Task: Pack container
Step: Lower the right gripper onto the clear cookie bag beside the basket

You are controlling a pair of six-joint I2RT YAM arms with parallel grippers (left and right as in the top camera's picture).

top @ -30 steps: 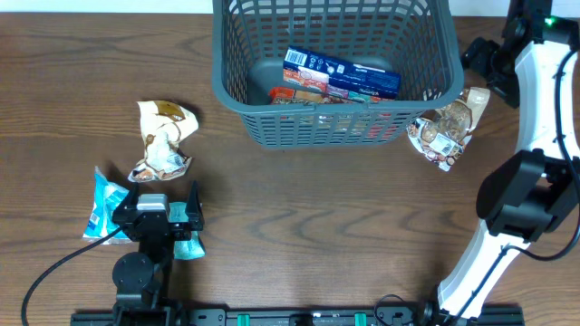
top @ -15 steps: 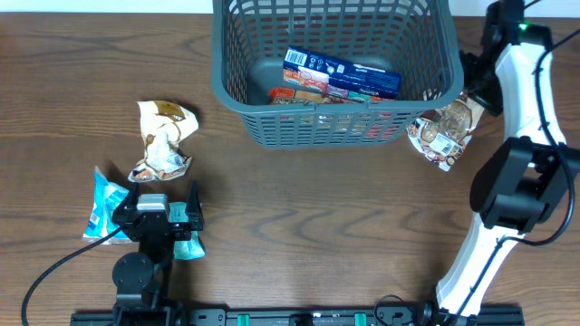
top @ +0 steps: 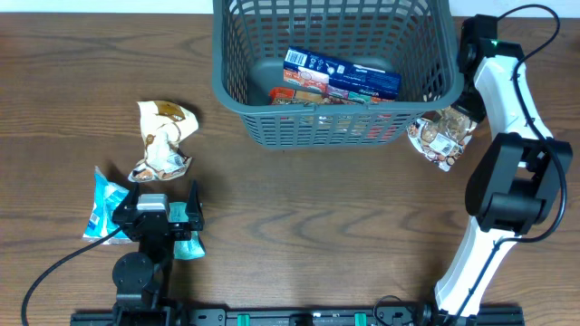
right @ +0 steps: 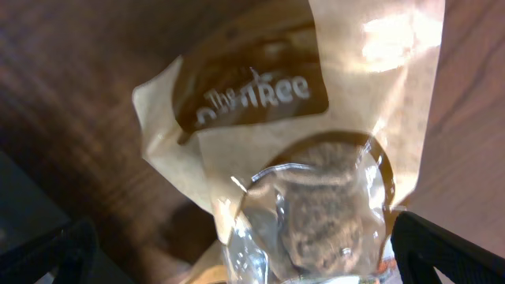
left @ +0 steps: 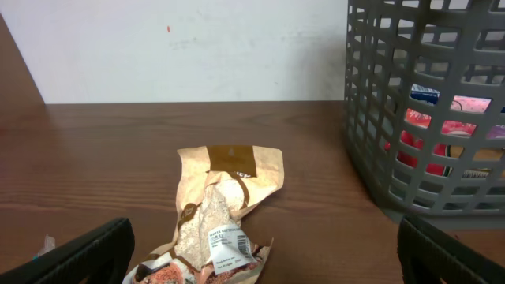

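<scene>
Container [top: 326, 129] holds boxed snacks [top: 343, 77]; right jaws gape empty over "TREE"-labelled packet [right: 300, 158]; left jaws gape empty.

I log a crumpled tan packet [left: 225, 209] on the desk [left: 95, 158], apart from the container [left: 410, 102] at right; left gripper [left: 267, 254] jaws wide apart.

grey-blue lattice container [top: 263, 109] upright at table's far edge, holding packets.

Lighting: bright, even, from above. Shadows: soft and short beneath the container [top: 317, 129] on the table [top: 317, 226]. Overhead view: sharp throughout. Left wrist view: clear, pale wall washed out. Right wrist view: very close, soft-focused, strong glare on the snack packet [right: 308, 158].
</scene>
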